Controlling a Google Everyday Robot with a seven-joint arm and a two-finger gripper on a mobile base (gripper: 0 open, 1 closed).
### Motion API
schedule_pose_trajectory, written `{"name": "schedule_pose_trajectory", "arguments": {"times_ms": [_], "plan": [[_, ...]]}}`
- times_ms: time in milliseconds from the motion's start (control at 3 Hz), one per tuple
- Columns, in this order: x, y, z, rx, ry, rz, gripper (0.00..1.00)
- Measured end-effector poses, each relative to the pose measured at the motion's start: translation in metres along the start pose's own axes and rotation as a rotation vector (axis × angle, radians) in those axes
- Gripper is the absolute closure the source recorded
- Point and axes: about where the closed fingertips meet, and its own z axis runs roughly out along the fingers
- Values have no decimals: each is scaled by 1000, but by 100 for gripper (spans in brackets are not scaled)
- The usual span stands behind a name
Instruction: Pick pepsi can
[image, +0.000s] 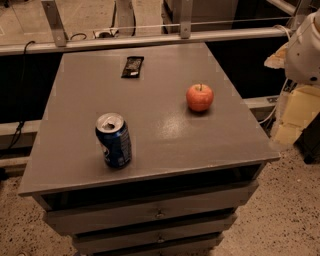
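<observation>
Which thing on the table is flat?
The black snack wrapper at the far edge; the pepsi can and apple stand taller. End effector hangs upper right.

The grey cabinet top (165, 135) carries the upright pepsi can (114, 140) at front left, the apple (200, 97) toward the right and the flat black wrapper (132, 66) near the back edge, the gripper being in view on the white arm (305, 45) at right.
</observation>
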Motion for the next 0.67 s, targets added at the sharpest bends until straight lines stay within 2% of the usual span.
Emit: {"name": "schedule_pose_trajectory", "arguments": {"times_ms": [333,667], "plan": [[0,0,0,0,0,0,0],[-13,-4,9,-24,-75,-18,0]]}}
